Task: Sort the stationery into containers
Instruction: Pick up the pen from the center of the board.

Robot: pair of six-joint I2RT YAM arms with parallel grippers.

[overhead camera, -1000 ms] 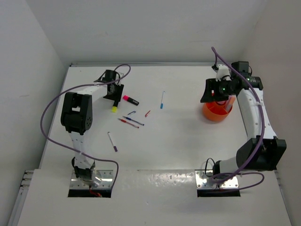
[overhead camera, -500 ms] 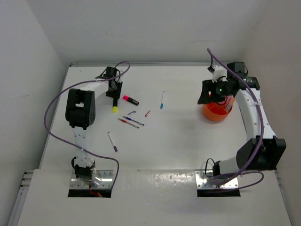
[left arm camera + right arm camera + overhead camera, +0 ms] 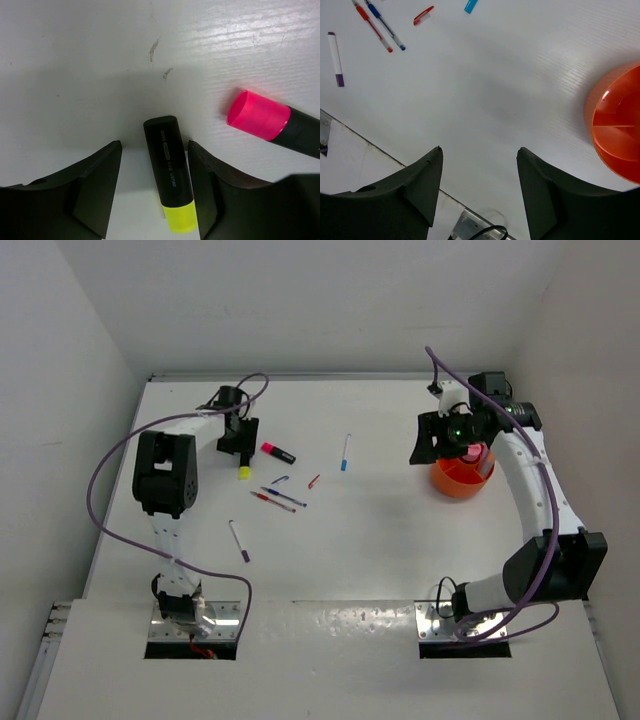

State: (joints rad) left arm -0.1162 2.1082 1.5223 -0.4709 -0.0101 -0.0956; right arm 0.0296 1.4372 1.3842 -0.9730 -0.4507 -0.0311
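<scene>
The left claw [image 3: 155, 146] stands wide open over the far left part of the counter [image 3: 380, 540], holding nothing. A yellow marker [image 3: 170, 185], black-bodied with a yellow cap, lies flat on the counter between its two fingers. It lies closer to the finger on the side of the pink marker [image 3: 260, 116]; whether it touches that finger cannot be told. The pink marker lies just outside that finger, its pink cap pointing toward the yellow marker's black end.

In the view from above, the yellow cap [image 3: 243, 472] shows just on the near side of the left claw [image 3: 238, 440].

The right claw [image 3: 479, 150] hangs above bare counter, open wide and empty. The orange bowl [image 3: 615, 140] sits off to one side of it, just beside and partly under the right arm from above [image 3: 455, 485]. A red pen [image 3: 370, 17], a blue pen [image 3: 385, 25] and a white pen with a purple tip [image 3: 336, 59] lie well apart from the bowl.
</scene>
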